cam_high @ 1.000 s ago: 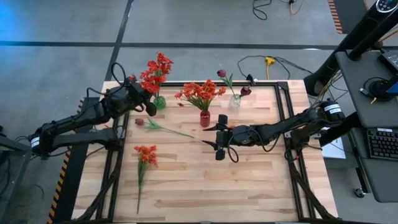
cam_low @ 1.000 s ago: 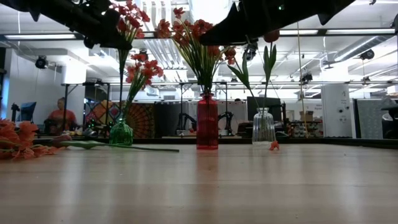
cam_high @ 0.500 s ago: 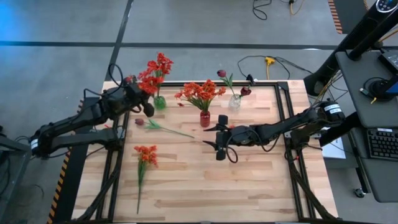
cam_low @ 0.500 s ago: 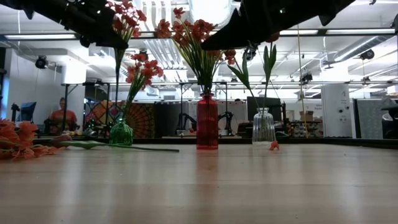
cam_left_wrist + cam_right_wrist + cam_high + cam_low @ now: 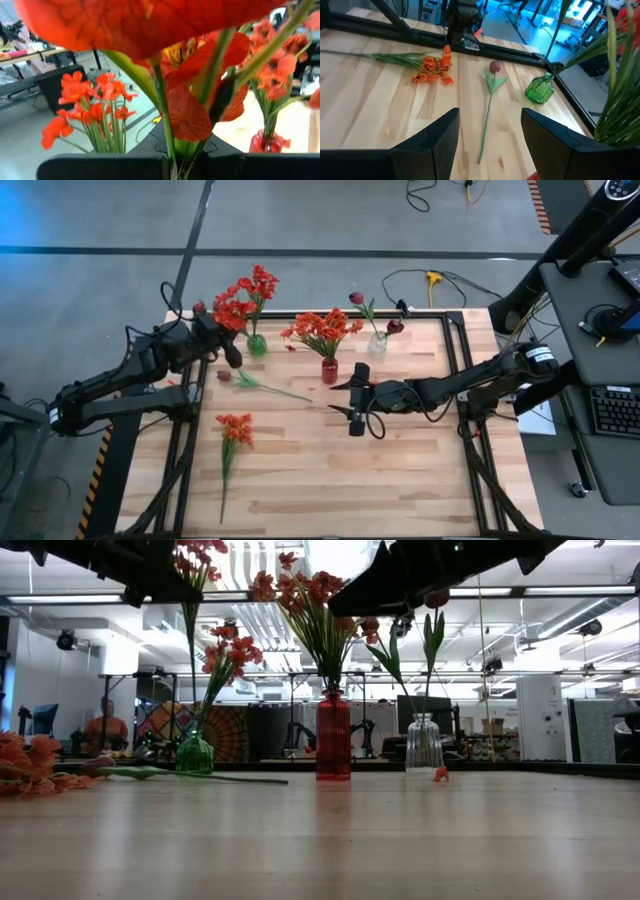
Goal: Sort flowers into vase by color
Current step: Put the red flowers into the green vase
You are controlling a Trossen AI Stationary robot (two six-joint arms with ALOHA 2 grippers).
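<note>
A red-bloomed artificial flower stem [image 5: 222,311] hung above the small green glass vase [image 5: 257,344], pinched by the left end effector [image 5: 212,328]. The right end effector [image 5: 357,397] hovered spread over the wooden worktop [image 5: 400,470].

No text, label, brand, number or sign can be read in any of the four views. The far room in the low view holds screens and panels, but whatever may be printed on them is too small and blurred to make out.
</note>
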